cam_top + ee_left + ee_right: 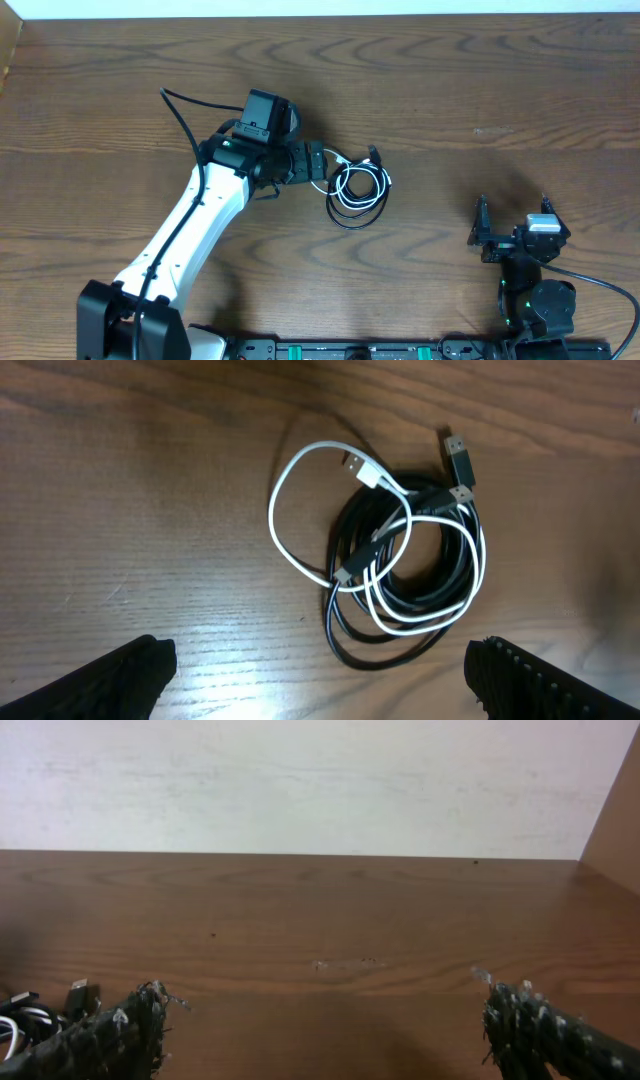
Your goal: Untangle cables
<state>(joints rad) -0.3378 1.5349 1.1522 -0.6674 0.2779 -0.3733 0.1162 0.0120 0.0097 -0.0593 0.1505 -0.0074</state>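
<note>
Tabletop (pixel 480 80) of dark brown wood, grain running left to right, with a faint pale scuff (pixel 495 130) on its right half. The only loose items on it lie near the centre: a white cable (pixel 273 520) and black cables (pixel 347 530) resting in one tangled heap. The black cords are wound into a rough coil flat on the wood. The white cord threads over and through that coil, one loop spilling out beside it. A black plug (pixel 458 458) pokes out at the coil's far edge, lying on bare wood.
</note>
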